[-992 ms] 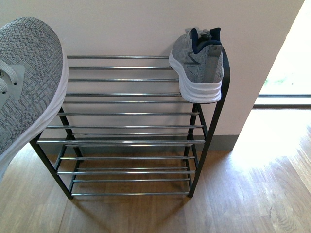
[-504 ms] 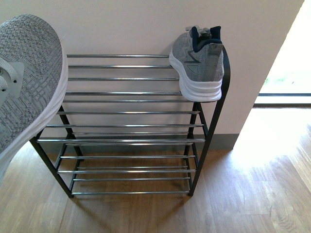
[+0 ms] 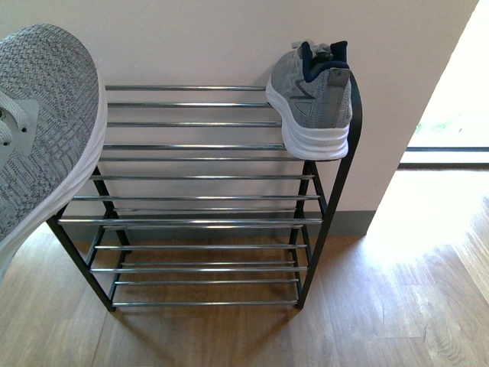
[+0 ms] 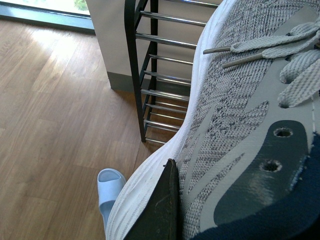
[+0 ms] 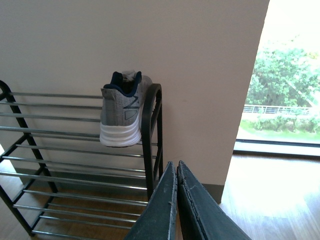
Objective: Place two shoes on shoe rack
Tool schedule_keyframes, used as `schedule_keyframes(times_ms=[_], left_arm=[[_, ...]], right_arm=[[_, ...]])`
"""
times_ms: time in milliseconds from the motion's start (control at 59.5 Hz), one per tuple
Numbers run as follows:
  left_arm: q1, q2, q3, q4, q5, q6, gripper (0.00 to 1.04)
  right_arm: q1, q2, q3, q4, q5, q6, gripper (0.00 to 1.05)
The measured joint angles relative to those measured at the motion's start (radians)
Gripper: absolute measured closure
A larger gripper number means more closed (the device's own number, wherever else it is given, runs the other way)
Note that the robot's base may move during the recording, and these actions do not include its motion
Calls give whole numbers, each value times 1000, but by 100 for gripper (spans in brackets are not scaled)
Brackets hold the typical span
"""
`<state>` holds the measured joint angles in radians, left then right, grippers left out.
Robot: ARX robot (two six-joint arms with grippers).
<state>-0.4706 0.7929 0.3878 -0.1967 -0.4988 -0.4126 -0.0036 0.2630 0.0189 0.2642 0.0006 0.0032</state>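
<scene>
One grey sneaker (image 3: 312, 99) stands on the right end of the shoe rack's (image 3: 199, 177) top tier, heel toward me; the right wrist view shows this sneaker (image 5: 120, 116) too. A second grey sneaker (image 3: 42, 130) hangs in the air at the far left, level with the upper bars, tilted toe-up. My left gripper (image 4: 172, 200) is shut on that grey sneaker (image 4: 240, 125), one dark finger pressed against its side. My right gripper (image 5: 176, 172) is shut and holds nothing, off the rack's (image 5: 75, 150) right end. A pale blue sandal (image 4: 109, 187) lies on the floor beneath the held sneaker.
The rack stands against a cream wall (image 3: 229, 38) on a wooden floor (image 3: 382, 306). To the right is a bright glass door (image 5: 280, 100) with sun on the boards. The rack's black end hoop (image 5: 151, 125) stands between my right gripper and the placed sneaker.
The front view has shifted down very slightly over the last second. The held sneaker stays at the left, almost unmoved.
</scene>
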Motion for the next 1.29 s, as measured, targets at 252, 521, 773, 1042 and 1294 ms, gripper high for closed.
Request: schedule_keyframes(times_ms=[252,521,773,1042,1294], left_arm=[[0,0,0,0,0,0,103],[0,0,0,0,-1,0,103],[0,0,0,0,0,0,103],[0,0,0,0,0,0,103],[0,0,0,0,0,0,103]], right_arm=[[0,-62,0,-61,0,0,103],[0,-242,0,-254,-1,0,103],[0,-256,0,-261,0,0,103],[0,-257,0,-261,0,0,89],[0,-257,0,-261,0,0,45]])
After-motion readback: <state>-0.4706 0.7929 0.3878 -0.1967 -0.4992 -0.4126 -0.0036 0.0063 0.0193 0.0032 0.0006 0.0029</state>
